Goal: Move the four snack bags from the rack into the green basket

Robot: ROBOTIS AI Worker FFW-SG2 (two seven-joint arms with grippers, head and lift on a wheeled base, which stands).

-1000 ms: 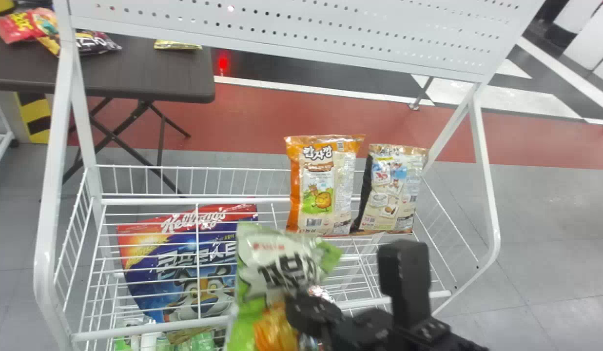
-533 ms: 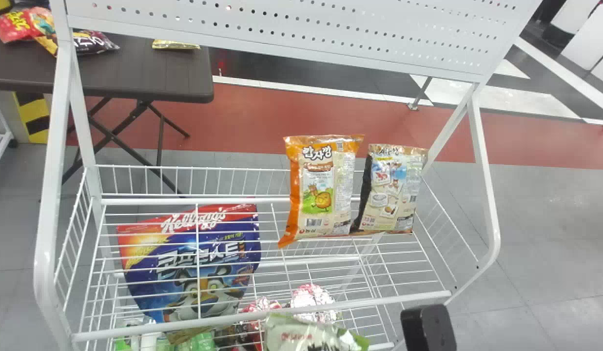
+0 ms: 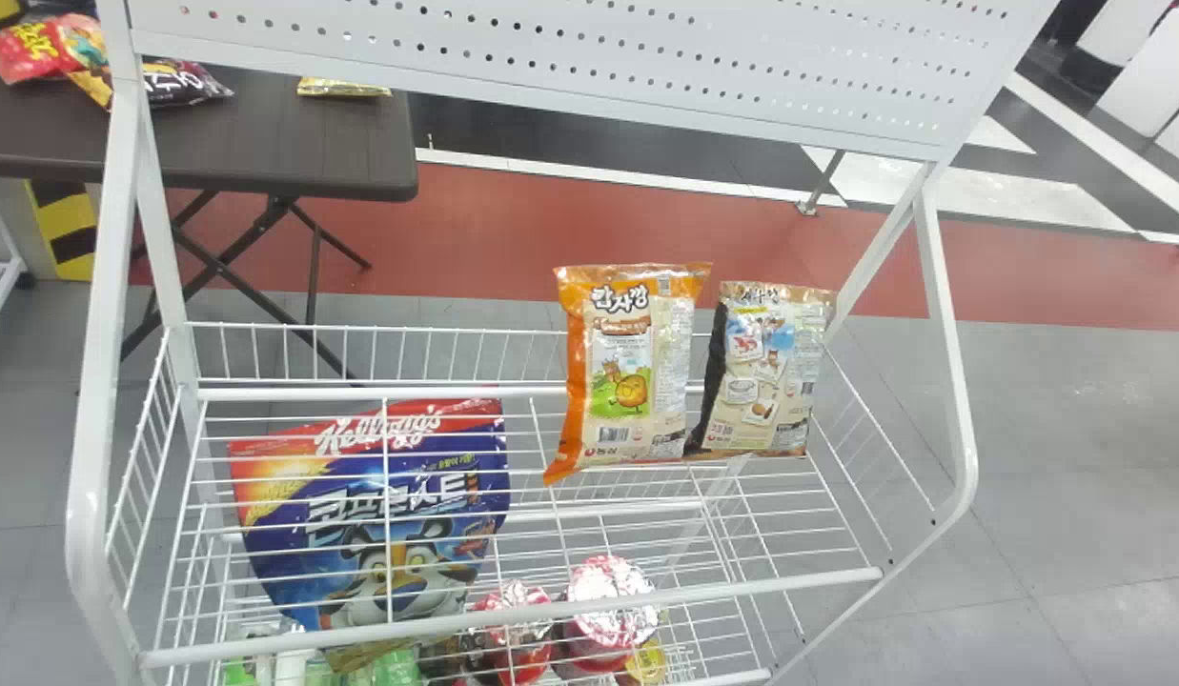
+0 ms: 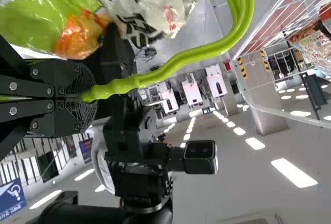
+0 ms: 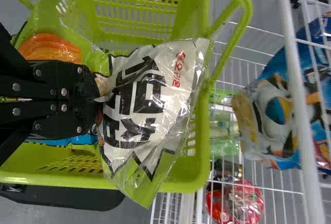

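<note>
In the right wrist view my right gripper (image 5: 98,100) is shut on a green-and-white snack bag (image 5: 137,94), held over the opening of the green basket (image 5: 189,175). Part of something blue (image 5: 77,140) shows inside the basket, beneath those fingers. My left gripper (image 4: 90,93) is closed around the basket's green handle (image 4: 170,66); the held bag (image 4: 139,14) hangs close by. On the rack (image 3: 513,610), an orange snack bag (image 3: 627,372) and a brown-and-cream one (image 3: 765,372) stand side by side at the upper basket's back.
A blue cereal bag (image 3: 389,524) leans in the rack's left part. Red-lidded cups (image 3: 608,610) sit lower down behind the wires. White posts (image 3: 103,381) frame both sides, and a dark table (image 3: 294,143) stands behind at left.
The green-and-white bag and my right gripper have moved down from in front of the rack and out of the head view's bottom edge. The two bags on the rack have stayed.
</note>
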